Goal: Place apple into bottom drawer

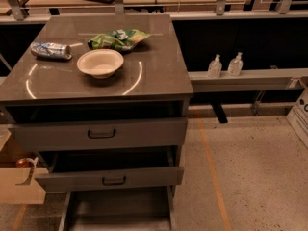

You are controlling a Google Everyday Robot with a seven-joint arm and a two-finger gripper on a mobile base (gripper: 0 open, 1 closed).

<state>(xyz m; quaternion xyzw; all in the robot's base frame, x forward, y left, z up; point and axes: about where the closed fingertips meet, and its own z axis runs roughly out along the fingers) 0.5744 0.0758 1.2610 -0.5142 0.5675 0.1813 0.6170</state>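
Extending from the base of the dark grey metal cabinet (185, 105) in the camera view, the grey metal bottom drawer (118, 211) stands open. It is pulled out toward the camera, and its long axis runs from the cabinet toward the lower edge of the frame, which crops its front end. It shows a plain flat grey floor between thin side walls.

The apple is not visible in this view, so its place, heading and look cannot be told. The gripper is outside the view, and its state cannot be told.

Above the bottom drawer, the grey middle drawer (144, 177) is partly pulled out and carries a black loop handle (114, 180). The grey top drawer (144, 134) is also partly out and carries its own black loop handle (101, 133).

The following items rest on the dark grey cabinet top (159, 76):
- a round white bowl (100, 62), upright, near the middle;
- a crumpled green snack bag (118, 38), just behind the bowl; its white print cannot be read;
- a silver-and-blue can (50, 50) lying on its side, left of the bowl; its label cannot be read.

Two clear pump bottles (214, 66) (235, 64) stand side by side on a grey shelf (260, 78) to the right of the cabinet. A brown cardboard box (21, 189) sits on the floor to the left of the drawers. An orange line (211, 172) runs along the speckled floor (255, 177).
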